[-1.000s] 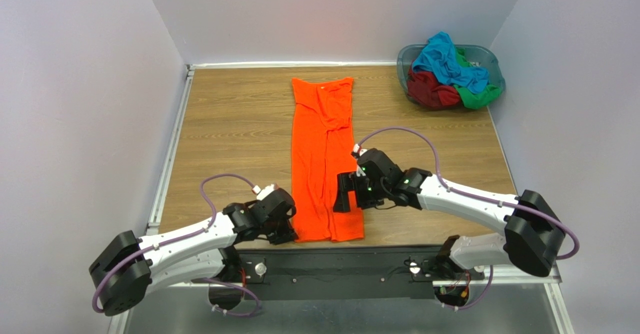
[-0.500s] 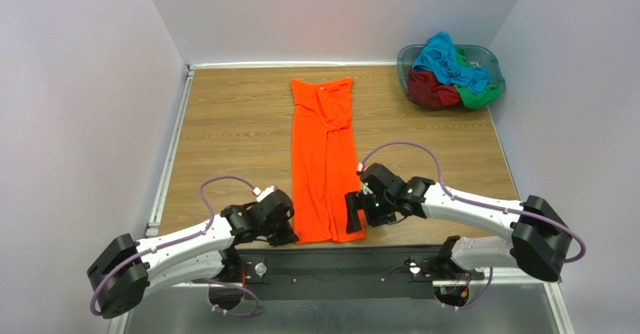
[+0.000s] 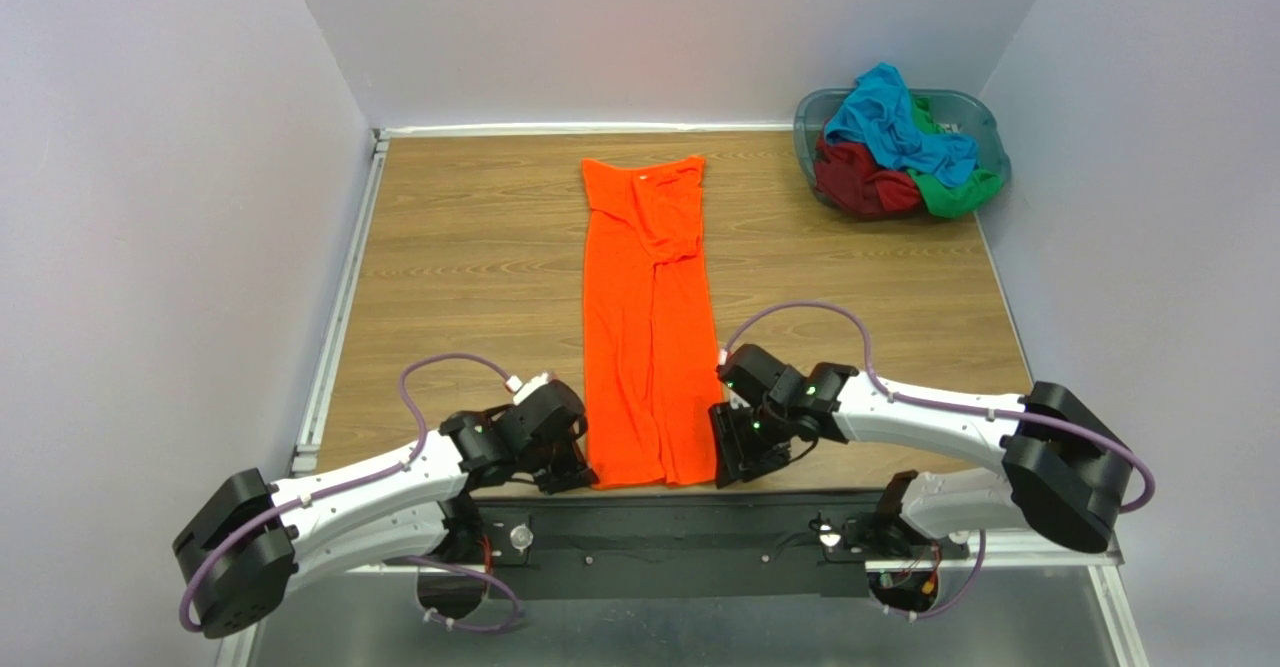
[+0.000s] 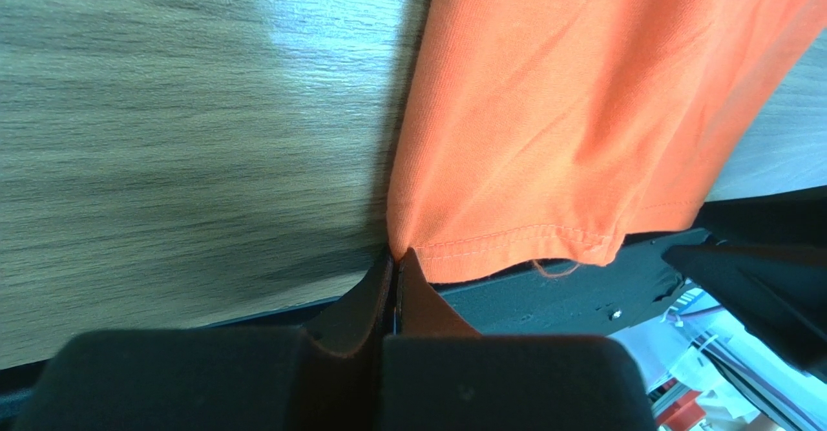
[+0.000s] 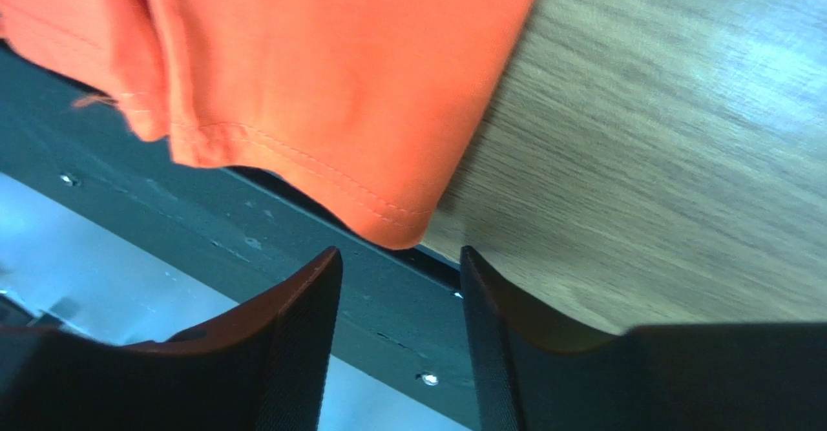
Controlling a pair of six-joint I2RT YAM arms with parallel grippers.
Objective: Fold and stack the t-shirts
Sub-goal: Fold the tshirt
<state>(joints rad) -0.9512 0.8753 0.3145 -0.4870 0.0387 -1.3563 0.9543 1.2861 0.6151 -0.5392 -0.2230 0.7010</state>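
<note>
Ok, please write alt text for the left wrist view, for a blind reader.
The left end effector, shut, pinches a hem corner of the orange t-shirt. The shirt lies on the wooden table, its hem at the dark near edge.

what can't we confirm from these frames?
- Top view: left gripper fingertips hidden under its own wrist; its pinch on the bright orange cloth t-shirt shows only from the left wrist.
- Top view: right gripper body covers the shirt's near right corner.
- Top view: anything in the grey-blue plastic basket beneath the turquoise shirt, dark red shirt and green shirt is buried.
</note>
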